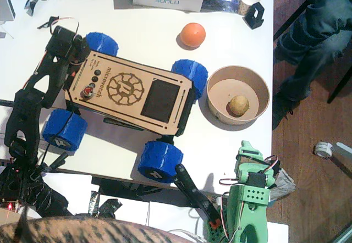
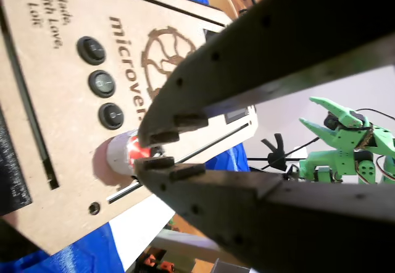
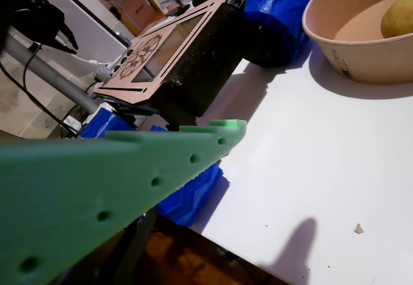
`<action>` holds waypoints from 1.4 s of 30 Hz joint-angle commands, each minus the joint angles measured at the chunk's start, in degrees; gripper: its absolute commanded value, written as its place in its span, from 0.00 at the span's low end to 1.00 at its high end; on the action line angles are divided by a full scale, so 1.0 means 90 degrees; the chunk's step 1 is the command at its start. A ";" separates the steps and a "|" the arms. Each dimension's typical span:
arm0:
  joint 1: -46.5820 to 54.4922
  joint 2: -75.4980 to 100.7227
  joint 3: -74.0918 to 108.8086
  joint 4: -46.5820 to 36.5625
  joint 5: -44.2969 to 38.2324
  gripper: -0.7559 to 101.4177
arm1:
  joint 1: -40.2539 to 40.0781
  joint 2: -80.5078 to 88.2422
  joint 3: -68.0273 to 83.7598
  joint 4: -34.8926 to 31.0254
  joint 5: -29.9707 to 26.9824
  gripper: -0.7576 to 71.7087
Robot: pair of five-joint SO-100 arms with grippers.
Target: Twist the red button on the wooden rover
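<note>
Your left tool [image 2: 148,151] is near the red button [image 2: 126,152] of the wooden rover [image 1: 129,92]; your right tool [image 3: 222,53] rests released beside the surface [image 1: 231,149].

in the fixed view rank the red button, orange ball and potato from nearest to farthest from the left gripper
From the left gripper:
1. red button, on the rover's deck right at the jaws.
2. orange ball, up the table beyond the rover.
3. potato, in the bowl at the right.
</note>
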 commanded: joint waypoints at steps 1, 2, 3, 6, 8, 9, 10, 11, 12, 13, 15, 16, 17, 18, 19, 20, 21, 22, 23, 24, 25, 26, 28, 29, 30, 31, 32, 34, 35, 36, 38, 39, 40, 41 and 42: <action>0.0068 0.0049 -0.0303 0.0039 0.0107 0.02 | 0.0029 -0.0029 -0.0039 -0.0029 0.0000 0.29; 0.0098 0.0049 -0.0303 0.0059 0.0107 0.03 | 0.0029 -0.0029 -0.0039 -0.0029 0.0000 0.29; 0.0137 0.0049 -0.0303 0.0088 0.0107 0.05 | 0.0029 -0.0029 -0.0039 -0.0029 0.0000 0.29; 0.0342 0.0010 -0.0303 0.0137 0.0107 0.09 | 0.0029 -0.0029 -0.0039 -0.0029 0.0000 0.29; 0.0488 -0.0010 -0.0303 0.0137 0.0107 0.11 | 0.0029 -0.0029 -0.0039 -0.0029 0.0000 0.29; 0.0557 -0.0020 -0.0303 0.0127 0.0107 0.12 | 0.0029 -0.0029 -0.0039 -0.0029 0.0000 0.29; 0.0615 -0.0029 -0.0303 0.0117 0.0107 0.13 | 0.0029 -0.0029 -0.0039 -0.0029 0.0000 0.29; 0.0664 -0.0039 -0.0303 0.0117 0.0107 0.14 | 0.0029 -0.0029 -0.0039 -0.0029 0.0000 0.29; 0.0703 -0.0039 -0.0303 0.0117 0.0107 0.14 | 0.0029 -0.0029 -0.0039 -0.0029 0.0000 0.29; 0.0732 -0.0059 -0.0303 0.0107 0.0107 0.15 | 0.0029 -0.0029 -0.0039 -0.0029 0.0000 0.29; 0.0762 -0.0088 -0.0303 0.0107 0.0107 0.16 | 0.0029 -0.0029 -0.0039 -0.0029 0.0000 0.29; 0.0762 -0.0107 -0.0303 0.0107 0.0107 0.16 | 0.0029 -0.0029 -0.0039 -0.0029 0.0000 0.29; 0.0762 -0.0137 -0.0303 0.0117 0.0107 0.17 | 0.0029 -0.0029 -0.0039 -0.0029 0.0000 0.29; 0.0762 -0.0156 -0.0303 0.0127 0.0107 0.17 | 0.0029 -0.0029 -0.0039 -0.0029 0.0000 0.29; 0.0762 -0.0186 -0.0303 0.0137 0.0107 0.17 | 0.0029 -0.0029 -0.0039 -0.0029 0.0000 0.29; 0.0762 -0.0215 -0.0303 0.0137 0.0107 0.17 | 0.0029 -0.0029 -0.0039 -0.0029 0.0000 0.29; 0.0762 -0.0254 -0.0303 0.0137 0.0107 0.17 | 0.0029 -0.0029 -0.0039 -0.0029 0.0000 0.29; 0.0762 -0.0283 -0.0303 0.0137 0.0107 0.18 | 0.0029 -0.0029 -0.0039 -0.0029 0.0000 0.29; 0.0762 -0.0312 -0.0303 0.0137 0.0107 0.18 | 0.0029 -0.0029 -0.0039 -0.0029 0.0000 0.29; 0.0762 -0.0342 -0.0303 0.0127 0.0107 0.18 | 0.0029 -0.0029 -0.0039 -0.0029 0.0000 0.29; 0.0752 -0.0371 -0.0303 0.0117 0.0098 0.18 | 0.0029 -0.0029 -0.0039 -0.0029 0.0000 0.29; 0.0742 -0.0391 -0.0303 0.0117 0.0098 0.17 | 0.0029 -0.0029 -0.0039 -0.0029 0.0000 0.29; 0.0693 -0.0420 -0.0303 0.0098 0.0049 0.17 | 0.0029 -0.0029 -0.0039 -0.0029 0.0000 0.29; 0.0684 -0.0420 -0.0303 0.0088 0.0029 0.17 | 0.0029 -0.0029 -0.0039 -0.0029 0.0000 0.29; 0.0684 -0.0449 -0.0303 0.0088 0.0029 0.17 | 0.0029 -0.0029 -0.0039 -0.0029 0.0000 0.29; 0.0684 -0.0479 -0.0303 0.0088 0.0029 0.17 | 0.0029 -0.0029 -0.0039 -0.0029 0.0000 0.29; 0.0684 -0.0508 -0.0303 0.0059 0.0010 0.17 | 0.0029 -0.0029 -0.0039 -0.0029 0.0000 0.29; 0.0684 -0.0596 -0.0303 -0.0010 0.0010 0.17 | 0.0029 -0.0029 -0.0039 -0.0029 0.0000 0.29; 0.0684 -0.0645 -0.0303 -0.0039 0.0010 0.17 | 0.0029 -0.0029 -0.0039 -0.0029 0.0000 0.29; 0.0684 -0.0703 -0.0303 -0.0059 0.0020 0.17 | 0.0029 -0.0029 -0.0039 -0.0029 0.0000 0.29; 0.0684 -0.0811 -0.0303 -0.0117 0.0020 0.17 | 0.0029 -0.0029 -0.0039 -0.0029 0.0000 0.29; 0.0684 -0.0869 -0.0303 -0.0127 0.0049 0.17 | 0.0029 -0.0029 -0.0039 -0.0029 0.0000 0.29; 0.0684 -0.0928 -0.0303 -0.0146 0.0078 0.17 | 0.0029 -0.0029 -0.0039 -0.0029 0.0000 0.29; 0.0684 -0.0977 -0.0303 -0.0166 0.0078 0.17 | 0.0029 -0.0029 -0.0039 -0.0029 0.0000 0.29; 0.0693 -0.1035 -0.0303 -0.0176 0.0078 0.17 | 0.0029 -0.0029 -0.0039 -0.0029 0.0000 0.29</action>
